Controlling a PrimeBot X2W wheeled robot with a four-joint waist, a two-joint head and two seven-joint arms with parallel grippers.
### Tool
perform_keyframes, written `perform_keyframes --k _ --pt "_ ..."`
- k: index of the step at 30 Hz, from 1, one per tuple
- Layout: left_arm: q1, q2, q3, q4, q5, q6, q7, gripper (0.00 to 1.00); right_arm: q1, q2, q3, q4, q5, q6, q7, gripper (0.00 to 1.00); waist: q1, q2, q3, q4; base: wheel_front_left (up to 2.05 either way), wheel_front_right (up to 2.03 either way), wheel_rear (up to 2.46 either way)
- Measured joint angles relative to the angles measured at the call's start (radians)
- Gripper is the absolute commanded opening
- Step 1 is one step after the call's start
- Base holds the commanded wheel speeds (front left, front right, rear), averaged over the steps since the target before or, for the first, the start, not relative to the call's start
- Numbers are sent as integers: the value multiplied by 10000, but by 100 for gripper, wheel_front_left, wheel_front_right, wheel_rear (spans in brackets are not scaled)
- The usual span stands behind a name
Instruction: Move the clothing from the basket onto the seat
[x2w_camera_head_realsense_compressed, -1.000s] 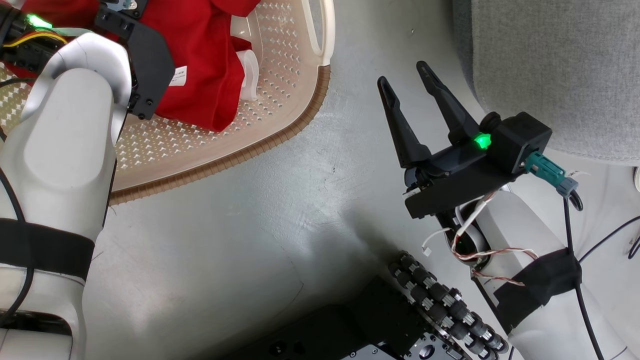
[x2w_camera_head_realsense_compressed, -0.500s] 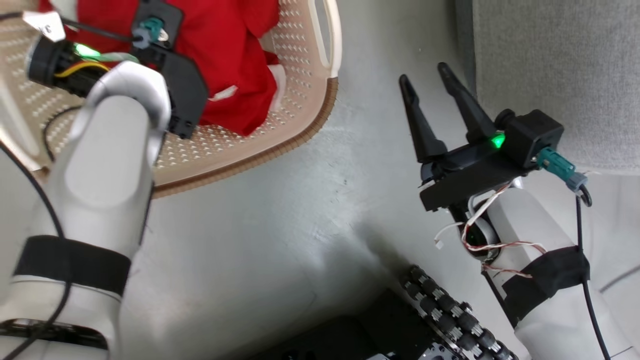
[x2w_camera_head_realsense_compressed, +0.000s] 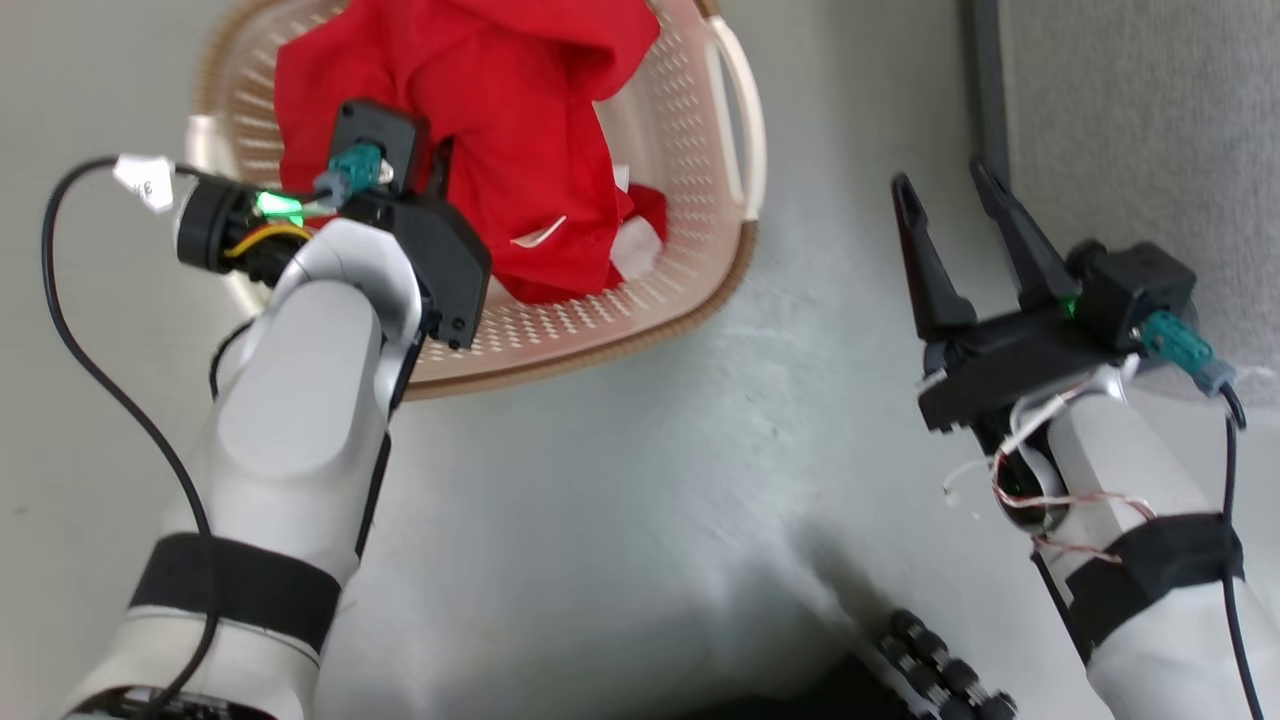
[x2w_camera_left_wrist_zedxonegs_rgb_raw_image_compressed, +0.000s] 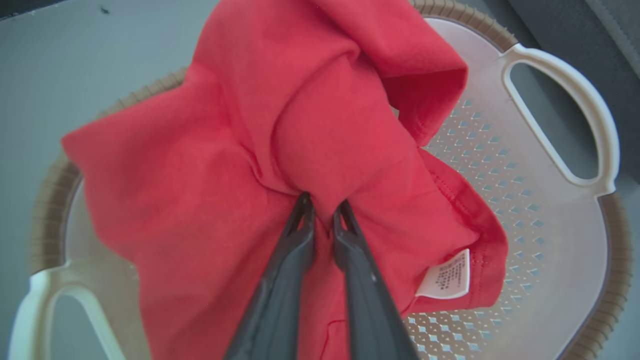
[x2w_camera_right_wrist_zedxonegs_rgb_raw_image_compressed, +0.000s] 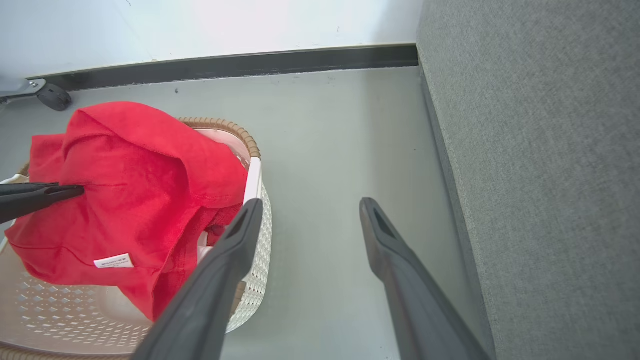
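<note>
Red garment (x2w_camera_left_wrist_zedxonegs_rgb_raw_image_compressed: 225, 150) pinched between closed fingers of left gripper (x2w_camera_left_wrist_zedxonegs_rgb_raw_image_compressed: 320, 205), over basket (x2w_camera_left_wrist_zedxonegs_rgb_raw_image_compressed: 560, 250).
Lower folds hanging into basket, on floor (x2w_camera_right_wrist_zedxonegs_rgb_raw_image_compressed: 325, 140) left of grey seat (x2w_camera_right_wrist_zedxonegs_rgb_raw_image_compressed: 540, 150); right gripper (x2w_camera_right_wrist_zedxonegs_rgb_raw_image_compressed: 310, 204) spread wide, grasping nothing, near seat edge.

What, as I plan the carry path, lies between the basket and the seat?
Bare floor, by the right wrist view; in the head view the open right gripper hangs over that stretch, between basket and seat.
</note>
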Motion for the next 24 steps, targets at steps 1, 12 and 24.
perform_keyframes --k 1,12,24 --pt "81 -23 25 35 -63 -4 -104 0 84 -25 -29 31 -4 0 0 100 0 0 -133 99 0 0 0" --pt "1126 -142 33 349 -734 -98 -1066 0 982 -142 -293 313 -186 42 2 100 -1 0 -1723 1075 0 0 0" --pt "2334 -188 -232 389 -1799 -184 -1877 0 1939 -276 -453 535 -370 102 2 100 0 -1 -3408 1759 0 0 0"
